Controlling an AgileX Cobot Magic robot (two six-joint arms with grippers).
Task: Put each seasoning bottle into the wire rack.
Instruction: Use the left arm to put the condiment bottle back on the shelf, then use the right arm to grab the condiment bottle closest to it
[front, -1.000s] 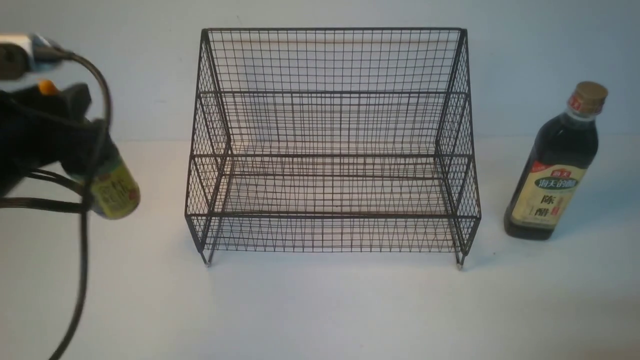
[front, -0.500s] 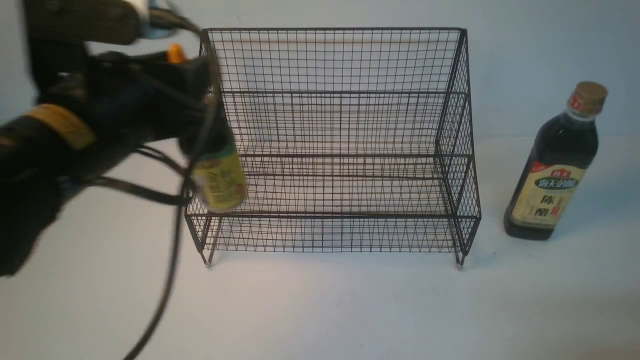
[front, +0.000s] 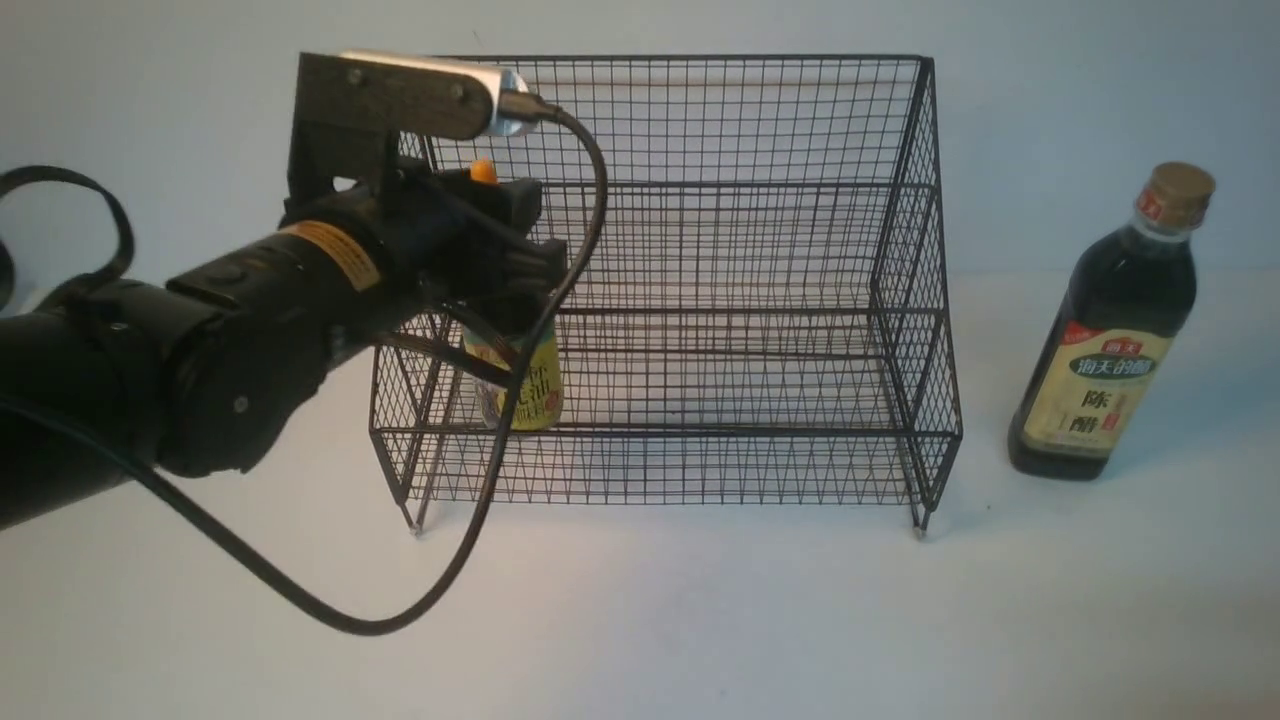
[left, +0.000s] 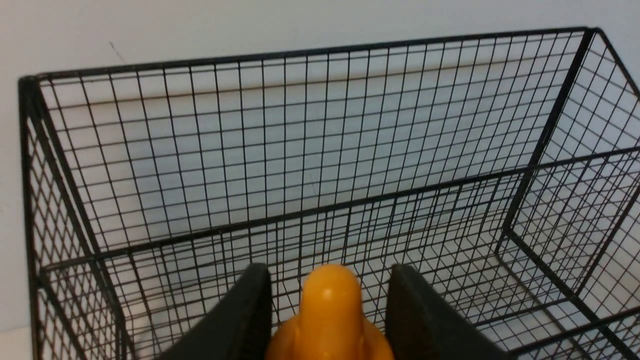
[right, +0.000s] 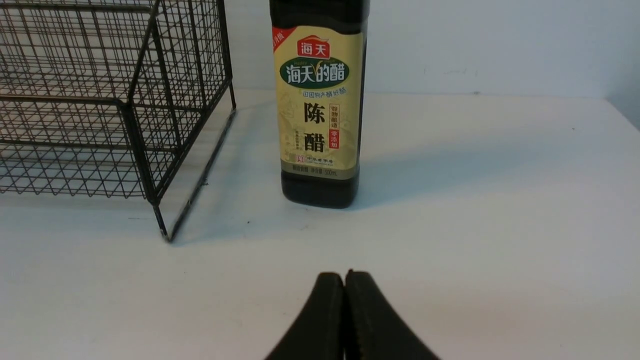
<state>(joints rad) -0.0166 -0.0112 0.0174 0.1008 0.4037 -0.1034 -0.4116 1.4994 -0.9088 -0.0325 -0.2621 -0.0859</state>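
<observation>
My left gripper (front: 525, 250) is shut on the small squeeze bottle (front: 527, 392), which has a yellow label and stands upright inside the left end of the wire rack (front: 700, 250), over its lower front tier. I cannot tell if the bottle's base rests on the mesh. The bottle's orange cap (left: 330, 310) sticks up between my left fingertips (left: 252, 300). The tall bottle (front: 1110, 340) with tan cap and cream label stands on the table to the right of the rack. My right gripper (right: 345, 276) is shut and empty, low over the table in front of the tall bottle (right: 320, 110).
The rack's tall back (left: 300, 125) and upper tier rise behind the small bottle. My left arm's black cable (front: 470, 540) loops down in front of the rack's left front corner. The rack's right front foot (right: 162, 232) stands left of the tall bottle.
My left arm has swung right from beside the rack, carrying the small bottle over the rack's left side and into its lower tier. The tall bottle has not moved.
</observation>
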